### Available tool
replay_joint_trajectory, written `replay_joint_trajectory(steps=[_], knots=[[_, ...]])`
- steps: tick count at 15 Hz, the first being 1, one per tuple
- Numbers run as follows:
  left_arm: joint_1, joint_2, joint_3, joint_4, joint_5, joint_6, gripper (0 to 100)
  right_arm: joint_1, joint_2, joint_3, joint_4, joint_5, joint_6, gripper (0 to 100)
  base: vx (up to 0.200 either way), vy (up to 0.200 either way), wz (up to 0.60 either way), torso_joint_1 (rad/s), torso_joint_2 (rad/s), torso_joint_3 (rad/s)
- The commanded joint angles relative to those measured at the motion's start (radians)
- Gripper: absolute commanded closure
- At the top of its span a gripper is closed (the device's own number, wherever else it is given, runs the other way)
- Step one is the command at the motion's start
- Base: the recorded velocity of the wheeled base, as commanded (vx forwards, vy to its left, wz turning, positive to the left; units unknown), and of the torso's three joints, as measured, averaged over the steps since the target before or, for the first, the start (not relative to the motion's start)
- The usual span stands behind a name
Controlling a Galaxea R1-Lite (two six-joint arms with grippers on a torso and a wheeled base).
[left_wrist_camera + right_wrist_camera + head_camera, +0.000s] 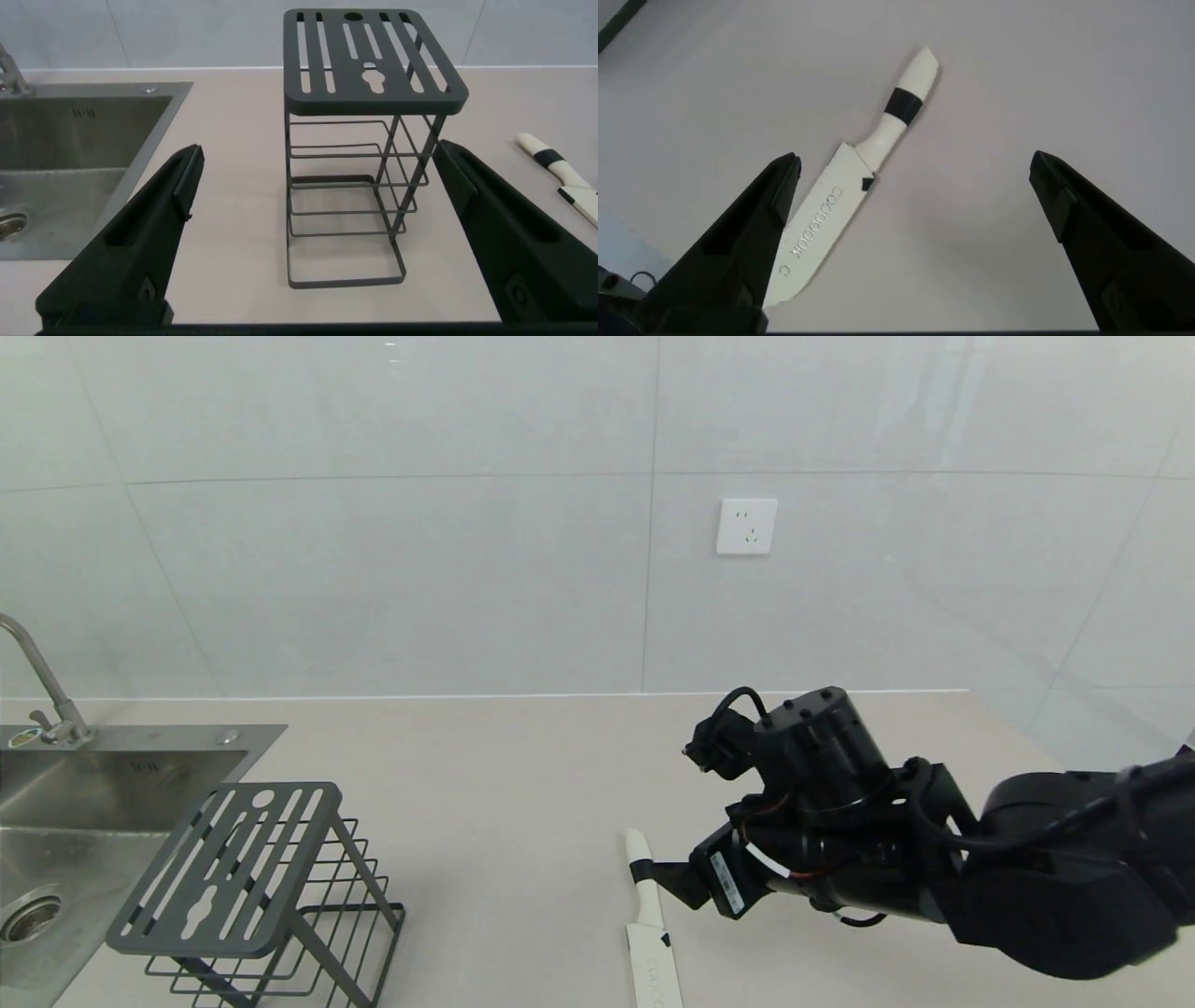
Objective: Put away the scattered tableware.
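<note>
1. Right gripper (913, 166) fingers are spread wide and empty, hovering over the knife (852, 182).
2. The knife lies flat on the counter (523, 784), right of the rack (374, 56), handle toward the wall.
3. Left gripper (318, 154) is wide too, facing the rack.
4. I'm at the grasp step. Next I need to drop onto the handle and close.

A kitchen, stainless steel sink (140, 739) with a curved faucet (37, 677) set into a pale table (523, 775), large glossy grey wall tiles (420, 569) behind, white power socket (747, 526) on them, dark slotted wire knife rack (233, 859) beside the sink, white knife (649, 933) lying flat.
</note>
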Motion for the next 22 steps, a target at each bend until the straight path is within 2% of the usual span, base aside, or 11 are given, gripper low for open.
replay_joint_trajectory(steps=[1,4,7,9,13,15,22], knots=[[0.0,0.001,0.0,-0.001,0.0,0.0,0,0.017,0.155,-0.059,-0.001,-0.001,0.024,0,0.0,0.0,0.0,0.0,0.0,0.0],[0.0,0.001,0.0,-0.001,0.001,0.0,0,0.036,0.27,-0.056,-0.012,0.001,0.027,0,0.0,0.0,0.0,0.0,0.0,0.0],[0.0,0.001,0.0,-0.001,0.0,0.0,0,0.059,0.287,-0.051,-0.039,-0.005,0.028,0,0.0,0.0,0.0,0.0,0.0,0.0],[0.0,0.001,0.0,-0.001,0.001,0.0,0,0.074,0.286,-0.05,-0.041,-0.057,0.062,0,0.0,0.0,0.0,0.0,0.0,0.0],[0.0,0.001,0.0,-0.001,0.001,-0.002,0,0.077,0.29,-0.057,-0.041,-0.06,0.065,0,0.0,0.0,0.0,0.0,0.0,0.0],[0.0,0.001,0.0,-0.001,0.001,-0.002,0,0.094,0.322,-0.09,-0.036,-0.06,0.196,0,0.0,0.0,0.0,0.0,0.0,0.0],[0.0,0.001,0.0,-0.001,0.001,0.0,0,0.077,0.362,-0.117,-0.039,-0.057,0.202,0,0.0,0.0,0.0,0.0,0.0,0.0]])
